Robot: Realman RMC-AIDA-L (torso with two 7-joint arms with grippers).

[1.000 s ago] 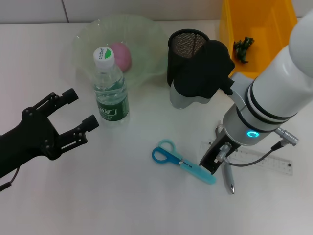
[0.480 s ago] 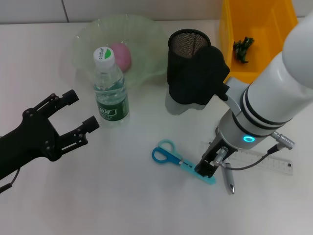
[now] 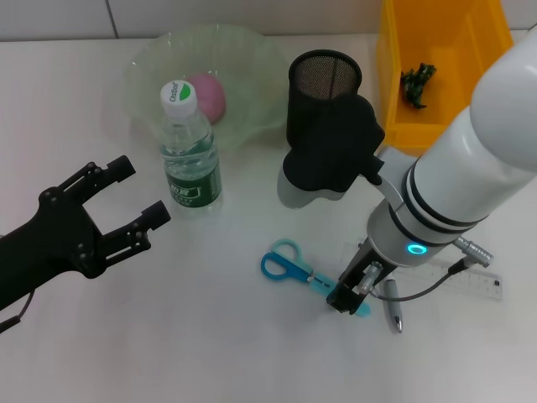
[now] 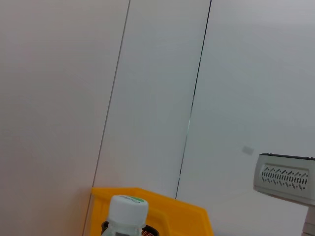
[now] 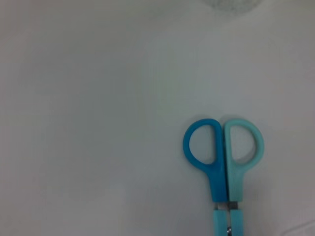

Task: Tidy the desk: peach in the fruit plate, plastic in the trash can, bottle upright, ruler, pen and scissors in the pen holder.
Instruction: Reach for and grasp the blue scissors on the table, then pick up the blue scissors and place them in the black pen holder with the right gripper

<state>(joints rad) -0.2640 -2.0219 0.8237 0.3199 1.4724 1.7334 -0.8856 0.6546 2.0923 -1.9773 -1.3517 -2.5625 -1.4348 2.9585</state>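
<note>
Left arm (image 3: 38,248) showing all-black, skeletal linkage fingers (image 3: 138,220). Right arm (image 3: 457,180) showing white shell, black bands, ring (image 3: 412,248) glowing cyan, grey cable (image 3: 432,284) looping.

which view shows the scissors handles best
The right wrist view: both handle loops of the scissors show in it, unobstructed. The head view shows the whole scissors small, with the right tool over the blade end. The left wrist view shows none of them.

Right claw (image 3: 346,298) over scissors (image 3: 304,274) blade end; left claw (image 3: 127,196) open, beside bottle (image 3: 190,149).
</note>
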